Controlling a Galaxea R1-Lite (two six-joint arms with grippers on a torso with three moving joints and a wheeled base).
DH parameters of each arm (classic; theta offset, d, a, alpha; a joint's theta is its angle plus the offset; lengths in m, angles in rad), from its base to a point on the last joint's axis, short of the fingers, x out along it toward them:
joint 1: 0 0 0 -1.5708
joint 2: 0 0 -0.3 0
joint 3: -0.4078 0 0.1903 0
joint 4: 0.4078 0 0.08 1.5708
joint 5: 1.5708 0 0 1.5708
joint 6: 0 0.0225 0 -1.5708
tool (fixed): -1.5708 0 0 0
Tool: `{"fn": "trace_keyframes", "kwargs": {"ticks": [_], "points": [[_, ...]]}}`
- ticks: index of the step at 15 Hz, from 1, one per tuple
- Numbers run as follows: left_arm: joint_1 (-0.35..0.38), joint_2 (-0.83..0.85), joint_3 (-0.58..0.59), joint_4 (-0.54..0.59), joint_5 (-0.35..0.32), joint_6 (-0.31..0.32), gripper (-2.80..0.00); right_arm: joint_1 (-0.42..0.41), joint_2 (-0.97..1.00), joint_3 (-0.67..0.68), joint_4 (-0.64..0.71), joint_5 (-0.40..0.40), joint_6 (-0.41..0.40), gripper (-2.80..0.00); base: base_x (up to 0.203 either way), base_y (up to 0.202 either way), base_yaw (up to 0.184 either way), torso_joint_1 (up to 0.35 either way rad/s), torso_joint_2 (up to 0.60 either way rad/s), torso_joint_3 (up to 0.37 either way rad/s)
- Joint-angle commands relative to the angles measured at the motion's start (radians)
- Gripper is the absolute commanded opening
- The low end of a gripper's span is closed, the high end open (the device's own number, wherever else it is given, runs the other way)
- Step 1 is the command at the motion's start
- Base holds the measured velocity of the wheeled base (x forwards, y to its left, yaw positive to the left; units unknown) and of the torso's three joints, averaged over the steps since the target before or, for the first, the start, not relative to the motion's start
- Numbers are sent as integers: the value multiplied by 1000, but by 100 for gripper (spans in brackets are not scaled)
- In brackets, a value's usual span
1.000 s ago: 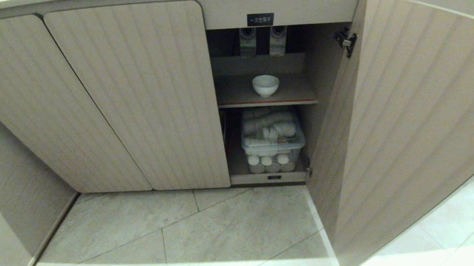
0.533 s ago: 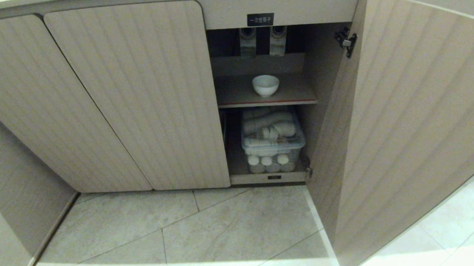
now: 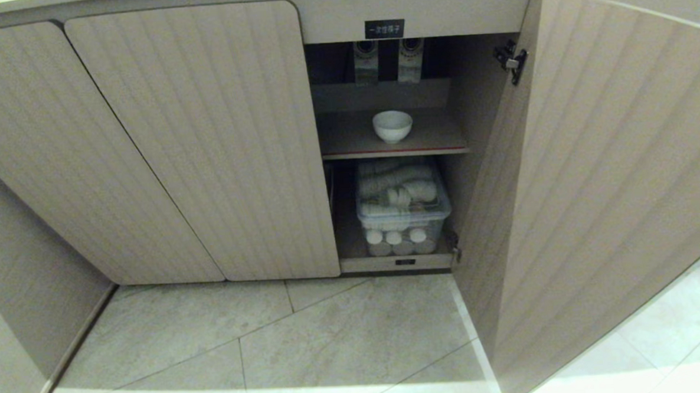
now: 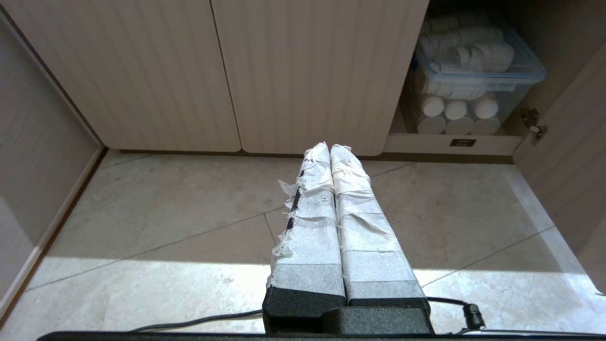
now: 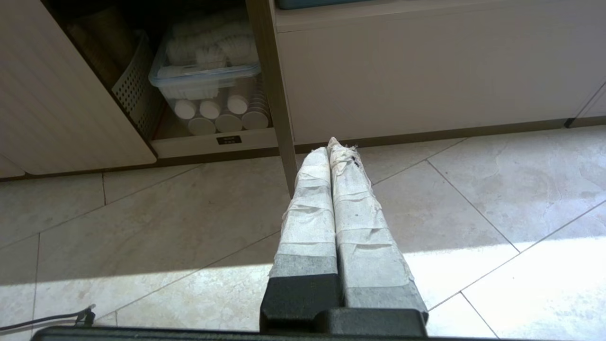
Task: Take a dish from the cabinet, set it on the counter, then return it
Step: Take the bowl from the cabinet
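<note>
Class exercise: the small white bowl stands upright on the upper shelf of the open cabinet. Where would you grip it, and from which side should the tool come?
Grip the bowl by its front rim, one finger inside and one outside. It stands upright with its mouth open, and the low compartment probably rules out coming from above, so come in level through the open front, past the door.

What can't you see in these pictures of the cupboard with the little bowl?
- Inside the bowl: head view sees it side-on, rim hides the bottom.
- Label above the cabinet: writing too small.
- Counter: cut off by the head view's top edge.
- Behind the shut doors: hidden.
- Bowl: outside both wrist views.
</note>
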Motion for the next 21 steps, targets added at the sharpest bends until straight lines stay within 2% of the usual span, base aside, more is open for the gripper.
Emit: {"fn": "trace_keyframes", "kwargs": {"ticks": [1,5,21], "points": [[0,0,0,-1,0,-1,-280,0,0,0,0,0,0,-280,0,0,0,0,0,0],[0,0,0,-1,0,-1,-280,0,0,0,0,0,0,-280,0,47,0,2,1,1],[0,0,0,0,0,1,-280,0,0,0,0,0,0,-280,0,182,-2,3,3,2]]}}
